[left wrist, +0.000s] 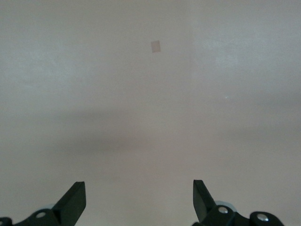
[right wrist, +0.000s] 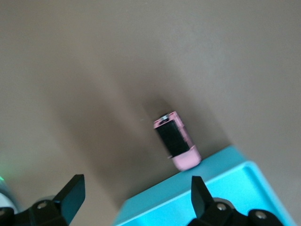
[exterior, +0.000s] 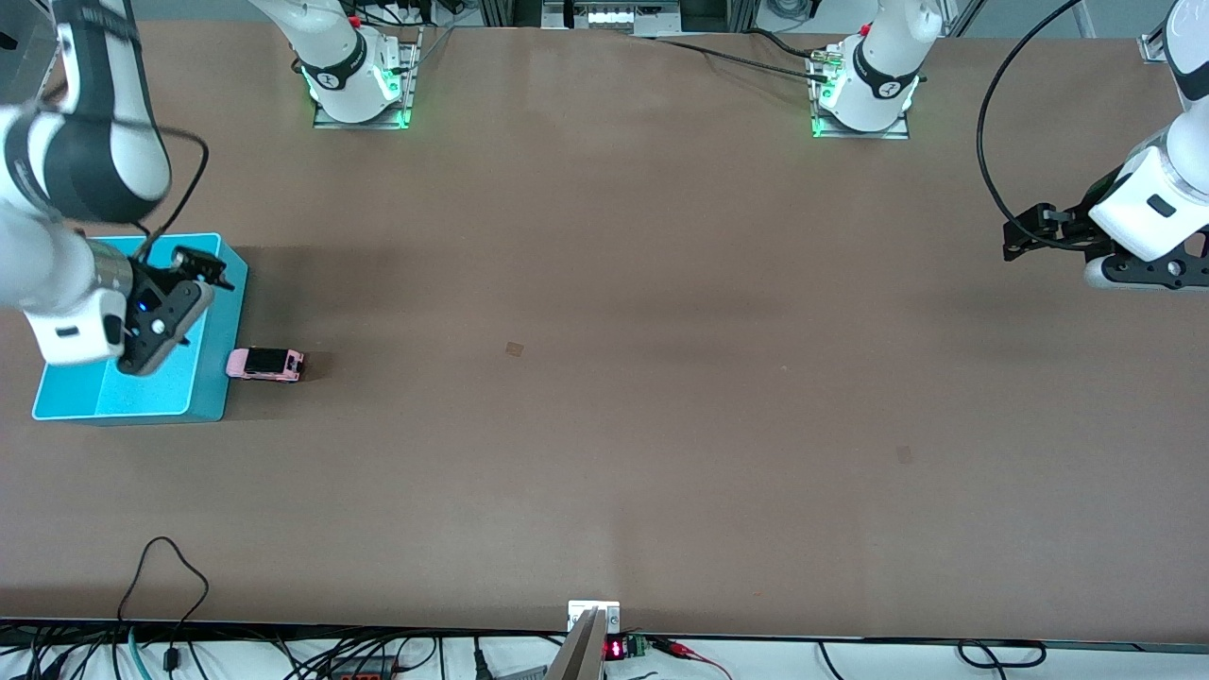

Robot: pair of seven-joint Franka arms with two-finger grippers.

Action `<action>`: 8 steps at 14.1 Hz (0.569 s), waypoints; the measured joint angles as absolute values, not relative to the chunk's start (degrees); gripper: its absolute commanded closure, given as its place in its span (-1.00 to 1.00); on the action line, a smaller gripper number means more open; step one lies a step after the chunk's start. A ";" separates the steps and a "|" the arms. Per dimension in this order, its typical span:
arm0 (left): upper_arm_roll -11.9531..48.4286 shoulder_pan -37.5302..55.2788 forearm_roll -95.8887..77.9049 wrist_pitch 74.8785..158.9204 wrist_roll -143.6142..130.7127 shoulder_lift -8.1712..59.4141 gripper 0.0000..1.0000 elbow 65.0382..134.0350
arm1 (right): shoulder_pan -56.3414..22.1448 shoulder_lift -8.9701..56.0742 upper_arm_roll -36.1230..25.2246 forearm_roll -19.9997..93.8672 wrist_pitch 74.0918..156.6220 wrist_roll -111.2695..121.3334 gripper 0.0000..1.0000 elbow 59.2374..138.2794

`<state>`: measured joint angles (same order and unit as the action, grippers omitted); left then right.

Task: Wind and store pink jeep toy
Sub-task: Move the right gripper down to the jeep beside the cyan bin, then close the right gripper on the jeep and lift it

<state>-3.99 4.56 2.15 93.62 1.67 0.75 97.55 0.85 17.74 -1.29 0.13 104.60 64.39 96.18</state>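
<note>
The pink jeep toy (exterior: 267,364) stands on the table with its nose touching the outer wall of the cyan bin (exterior: 212,382), at the right arm's end of the table. In the right wrist view the jeep (right wrist: 176,141) shows its black roof section, with the bin's rim (right wrist: 225,186) beside it. My right gripper (exterior: 203,266) hangs open over the bin's corner and holds nothing; between its fingers (right wrist: 136,183) lie only the bin's edge and table. My left gripper (exterior: 1025,234) waits open over the left arm's end of the table, and it (left wrist: 138,188) faces bare tabletop.
A small tan patch (exterior: 513,349) marks the middle of the table, and the left wrist view shows another patch (left wrist: 155,46). Cables (exterior: 170,586) trail along the table edge nearest the front camera. The two arm bases (exterior: 359,85) stand along the farthest edge.
</note>
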 measured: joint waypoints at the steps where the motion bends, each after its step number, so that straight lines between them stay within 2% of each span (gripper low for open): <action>1: -3.99 4.56 2.15 93.62 1.91 0.75 -1.00 97.55 | 1.59 19.65 -1.30 0.13 107.09 69.03 -1.00 96.76; 4: -4.00 4.55 1.95 93.61 2.70 0.75 -1.00 97.55 | 2.60 23.53 -1.32 0.13 115.84 77.15 -1.00 100.33; 8: -4.00 4.55 1.07 93.61 2.76 0.75 -1.00 97.55 | 2.68 24.52 -1.28 0.13 128.11 82.99 -1.00 109.09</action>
<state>-4.00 4.55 1.07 93.61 2.76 0.75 97.55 2.68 24.52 -1.28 0.13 128.11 82.99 109.09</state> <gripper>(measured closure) 0.000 0.000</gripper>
